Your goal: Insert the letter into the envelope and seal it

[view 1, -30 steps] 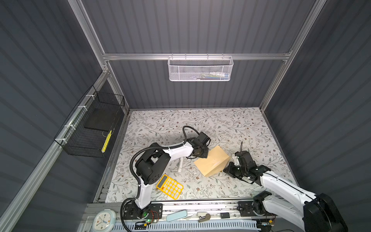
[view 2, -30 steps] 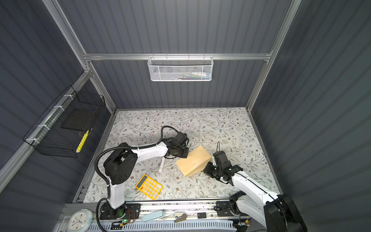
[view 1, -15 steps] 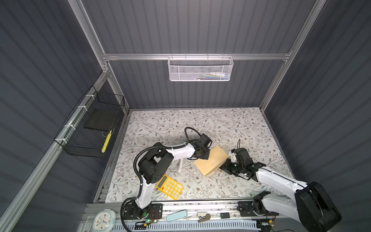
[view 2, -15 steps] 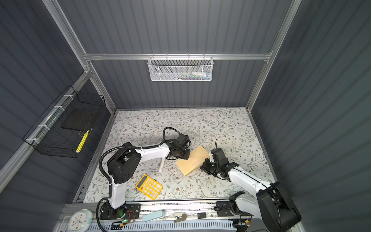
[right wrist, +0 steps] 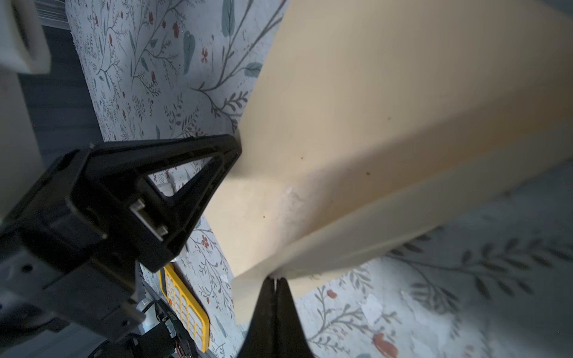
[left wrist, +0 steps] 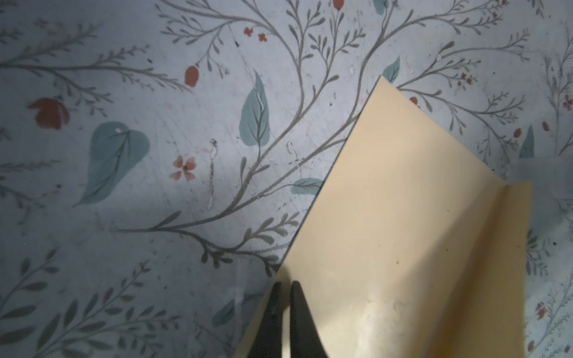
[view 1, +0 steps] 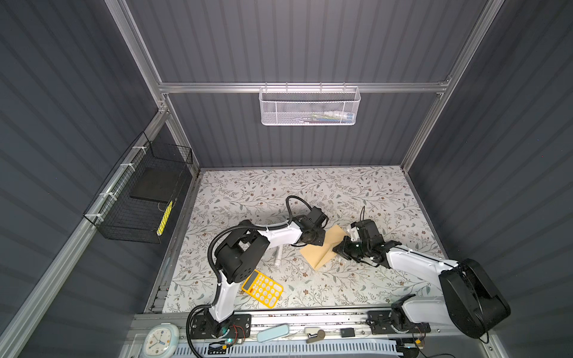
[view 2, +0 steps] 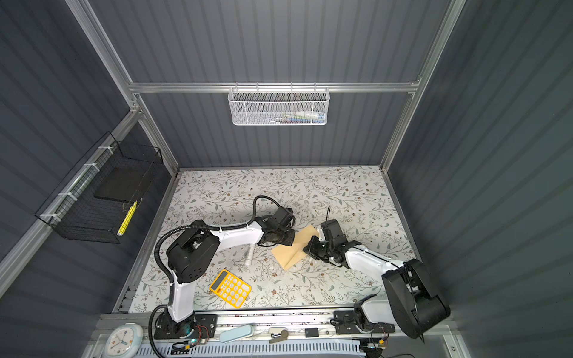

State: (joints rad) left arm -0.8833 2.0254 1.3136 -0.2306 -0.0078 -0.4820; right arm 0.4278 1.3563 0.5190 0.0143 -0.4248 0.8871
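Envelope check: in both top views it lies mid-mat between the two arms, right? Left gripper is at its far-left edge and right gripper at its right side. The calculator and a white tube sit off to the near left. I don't see the letter lying anywhere. — benchrat

Same here. In the left wrist view, the left gripper has its jaws pressed nearly together, tips planted right at the envelope's edge. Looks more like pinning it to the mat than gripping it, but I can't tell for sure. — yamfan

And the right wrist view? — benchrat

Right gripper is clamped tight on the rim of the flap, which is lifted off the body. My guess is the letter's inside (can't see it, so no promises) and this is the sealing step. The next move needs the flap swung over along its crease and pressed flat, with the left holding the envelope down so it doesn't skate. — yamfan
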